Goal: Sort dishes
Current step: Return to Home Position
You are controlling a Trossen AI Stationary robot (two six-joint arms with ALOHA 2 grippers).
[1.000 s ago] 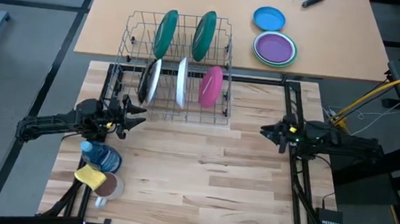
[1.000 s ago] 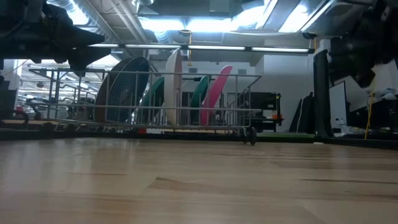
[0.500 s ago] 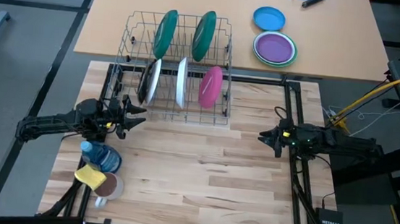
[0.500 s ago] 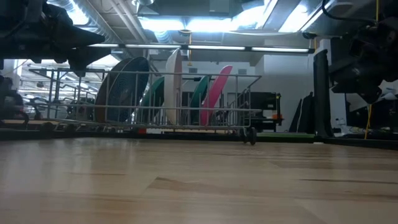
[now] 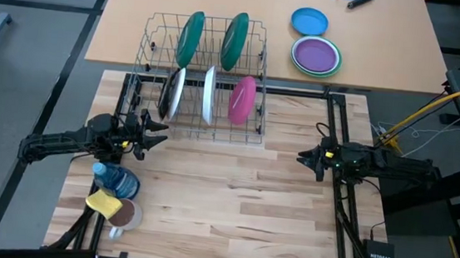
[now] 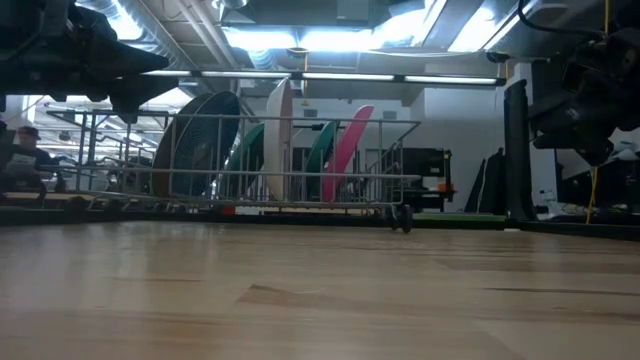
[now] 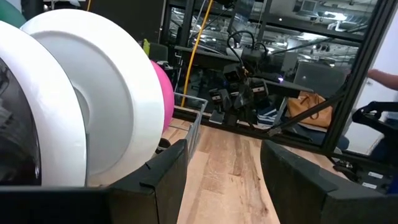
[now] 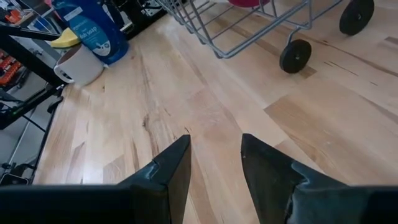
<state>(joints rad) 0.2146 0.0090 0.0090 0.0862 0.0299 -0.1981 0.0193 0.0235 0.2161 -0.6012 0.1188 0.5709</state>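
The dishes stand on edge in a wire rack (image 5: 204, 77) at the table's far side. Two green ones (image 5: 190, 38) are in the back row. A dark one (image 5: 169, 93), two white ones (image 5: 208, 94) and a pink one (image 5: 243, 99) are in the front row. They also show in the low view (image 6: 280, 140). My left gripper (image 5: 159, 131) is open and empty just left of the rack's near left corner, and the white plates (image 7: 112, 106) fill the left part of its wrist view. My right gripper (image 5: 304, 158) is open and empty at the right, over bare wood (image 8: 214, 165).
A bright-blue dish (image 5: 309, 21) and a purple dish (image 5: 316, 55) lie on the far tan table. A blue bottle (image 5: 115, 177), a yellow sponge (image 5: 103, 203) and a cup (image 5: 126, 213) stand at the near left. The rack has small wheels (image 8: 294, 56).
My right gripper has gone down a little and slightly toward the table's near edge, staying open. It has held still for the last half second. My left gripper and the dishes have not moved.
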